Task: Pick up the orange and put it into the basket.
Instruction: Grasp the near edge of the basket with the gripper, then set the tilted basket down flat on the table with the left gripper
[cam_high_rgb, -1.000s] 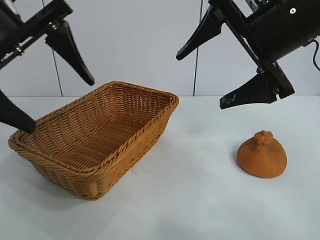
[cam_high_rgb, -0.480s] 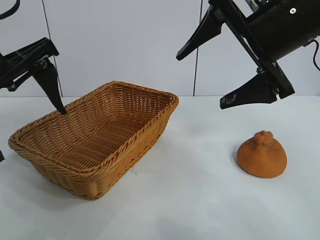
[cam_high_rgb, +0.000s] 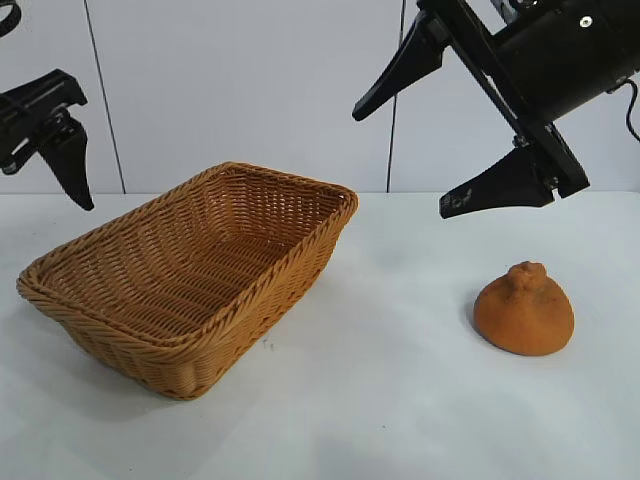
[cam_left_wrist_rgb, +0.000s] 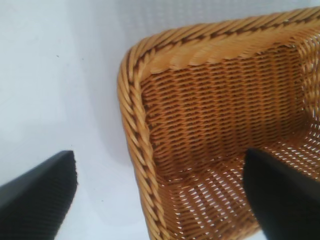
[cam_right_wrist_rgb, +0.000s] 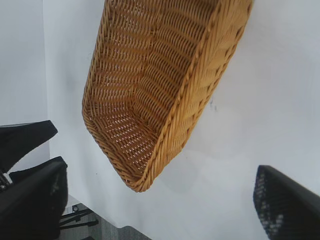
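In the exterior view the orange (cam_high_rgb: 523, 310) sits on the white bench (cam_high_rgb: 400, 400) at the right, nearer the camera than the basket's far corner, and well apart from the basket (cam_high_rgb: 190, 275), which stands empty at the left. The right gripper (cam_high_rgb: 430, 140) hangs above the bench between the two, up and to the left of the fruit, its fingers (cam_high_rgb: 395, 75) spread wide and holding nothing. The left gripper (cam_high_rgb: 45, 140) hovers beyond the basket's far left corner at the frame's edge, also with nothing in it.

The left wrist view looks down on one corner of the basket (cam_left_wrist_rgb: 135, 125); both dark fingers (cam_left_wrist_rgb: 37, 192) stand far apart, one over bare bench and one over the weave.

The right wrist view shows the basket (cam_right_wrist_rgb: 165, 90) seen lengthwise on the bench, with the spread fingers (cam_right_wrist_rgb: 285, 200) at the frame's edges; the orange is not in this view.

The pick is not yet begun. I judge the right arm better placed for it: swing the fingers over the fruit, come down so they straddle the dome below its lumpy knob, and close gently on the broad sides, since the rough, sloping skin could slip upward out of a high pinch.
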